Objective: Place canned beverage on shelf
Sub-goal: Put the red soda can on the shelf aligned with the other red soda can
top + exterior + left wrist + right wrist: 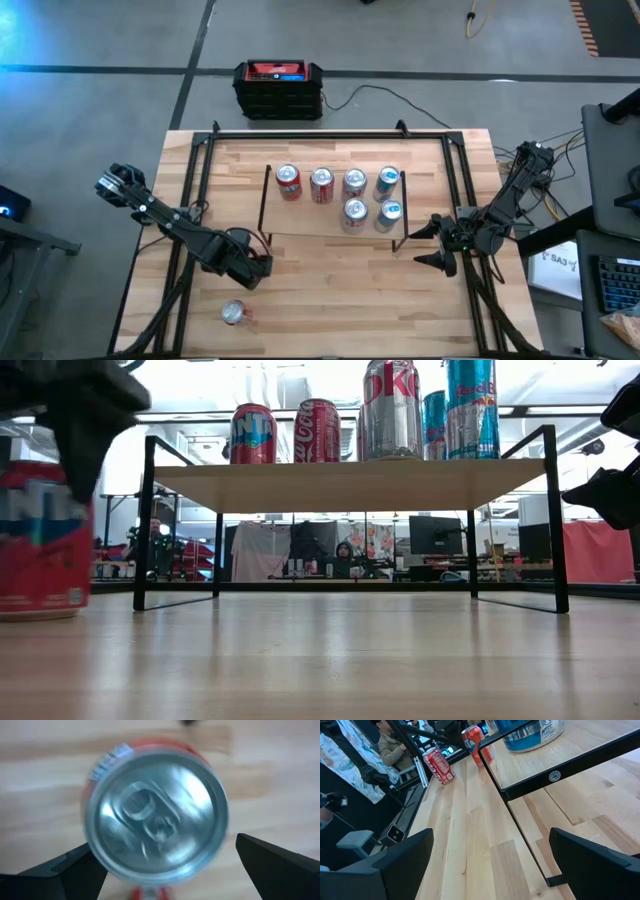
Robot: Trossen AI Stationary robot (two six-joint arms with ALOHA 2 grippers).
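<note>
While six cans stand on the shelf (330, 226) mid-counter, a red canned beverage (233, 313) stands upright near the counter's front-left corner. Just above another red can, farther back, hovers the left tool (250, 275), spread wide, gripping nothing. Off the shelf's right end, the right tool (432, 244) waits, wide open and empty.

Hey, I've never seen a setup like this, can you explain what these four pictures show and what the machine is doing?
It is a robot with two dark arms at a wooden table. One camera looks down from above, one looks level along the tabletop, and one sits on each wrist. Six cans stand on the shelf, a low board on thin black legs. Two more, both red, stand on the table in front of it. The left gripper is open over one of them, whose silver top fills its wrist picture, with nothing held. The right gripper waits open by the shelf's end.
</note>
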